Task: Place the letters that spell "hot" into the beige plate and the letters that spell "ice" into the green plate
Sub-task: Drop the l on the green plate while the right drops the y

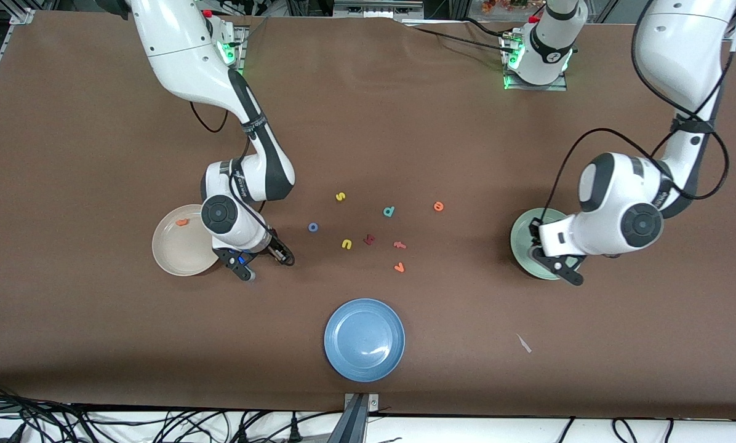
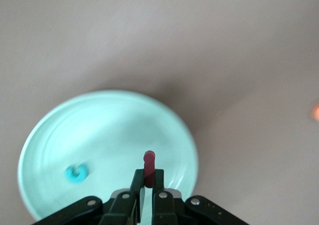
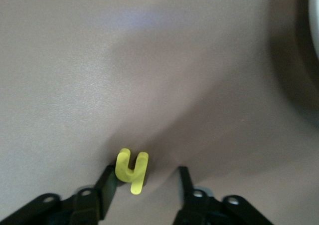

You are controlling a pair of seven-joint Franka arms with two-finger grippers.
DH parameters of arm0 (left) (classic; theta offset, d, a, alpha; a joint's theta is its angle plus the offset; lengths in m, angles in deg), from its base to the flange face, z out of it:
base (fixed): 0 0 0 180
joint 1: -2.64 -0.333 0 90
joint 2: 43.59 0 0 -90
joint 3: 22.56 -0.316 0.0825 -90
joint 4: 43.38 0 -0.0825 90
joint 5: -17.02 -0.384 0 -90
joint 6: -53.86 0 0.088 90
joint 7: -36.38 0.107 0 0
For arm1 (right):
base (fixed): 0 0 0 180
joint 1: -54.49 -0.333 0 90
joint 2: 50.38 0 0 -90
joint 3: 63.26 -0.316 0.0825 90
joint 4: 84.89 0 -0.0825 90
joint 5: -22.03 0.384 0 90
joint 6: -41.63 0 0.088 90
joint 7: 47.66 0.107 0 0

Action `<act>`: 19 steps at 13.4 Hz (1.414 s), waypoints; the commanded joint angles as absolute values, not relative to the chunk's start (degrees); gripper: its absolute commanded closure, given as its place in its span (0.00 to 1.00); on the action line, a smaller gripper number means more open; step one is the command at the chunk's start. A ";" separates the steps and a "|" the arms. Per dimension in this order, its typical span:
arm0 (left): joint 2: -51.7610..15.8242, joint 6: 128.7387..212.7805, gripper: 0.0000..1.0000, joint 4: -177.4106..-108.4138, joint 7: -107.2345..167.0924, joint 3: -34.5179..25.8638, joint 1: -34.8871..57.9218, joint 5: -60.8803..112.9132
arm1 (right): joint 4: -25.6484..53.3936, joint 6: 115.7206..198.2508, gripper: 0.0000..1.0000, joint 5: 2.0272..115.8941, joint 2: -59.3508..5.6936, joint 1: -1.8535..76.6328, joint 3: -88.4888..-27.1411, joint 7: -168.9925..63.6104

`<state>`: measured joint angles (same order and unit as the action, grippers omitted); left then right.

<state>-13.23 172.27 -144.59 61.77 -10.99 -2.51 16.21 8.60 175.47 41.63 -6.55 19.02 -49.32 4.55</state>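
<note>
Left gripper [image 2: 148, 182] over the green plate [image 2: 60, 130], arm bent low from its base, fingers [image 2: 137, 181] pinched on the dark red "i" [image 2: 149, 162]; teal "c" [image 2: 76, 173] lying in that plate. Right gripper [image 3: 147, 182] down at the tabletop [image 1: 368, 123] just beside the beige plate [image 1: 174, 252], fingers part-open astride the yellow "h" [image 3: 131, 169], one touching it. Orange "t" [image 1: 182, 223] in the beige plate. Blue "o" [image 1: 312, 227] and orange "e" [image 1: 439, 207] loose on the tabletop.

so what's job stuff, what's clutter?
Job: beige plate, orange "t", yellow "h", blue "o", green plate, teal "c", dark red "i", orange "e".
Clutter: blue plate, yellow "s", yellow "u", teal "d", salmon "t", chunky red letter, orange "v".
</note>
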 commanded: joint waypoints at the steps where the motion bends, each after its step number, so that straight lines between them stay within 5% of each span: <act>1: -13.53 172.69 1.00 -148.66 63.89 -10.26 -5.35 14.83 | 7.40 175.05 0.70 41.98 -5.20 19.16 -49.38 3.32; 6: -11.77 172.43 1.00 -150.69 64.33 -10.00 -6.06 15.53 | 6.88 174.44 0.94 40.93 -5.38 19.07 -49.47 3.23; 7: -11.51 172.42 0.94 -150.78 64.50 -10.00 -6.23 15.79 | 4.78 172.00 0.96 39.71 -5.29 19.16 -49.47 3.23; 8: -10.99 172.16 0.56 -150.78 64.59 -9.91 -6.67 17.27 | 2.59 167.71 0.96 38.56 -5.29 19.42 -49.38 2.53; 9: -10.98 171.81 0.01 -150.69 65.29 -9.82 -7.02 19.90 | 0.48 163.49 0.96 38.03 -5.55 20.55 -49.29 -1.30; 14: -15.19 167.16 0.00 -149.28 65.04 -6.23 -6.58 20.98 | 0.71 151.42 0.96 37.32 -8.89 22.85 -42.98 -38.62; 19: -17.75 165.13 0.00 -149.98 51.26 -0.25 -6.32 22.65 | 17.12 164.46 0.92 37.41 -16.71 22.85 -36.99 -66.16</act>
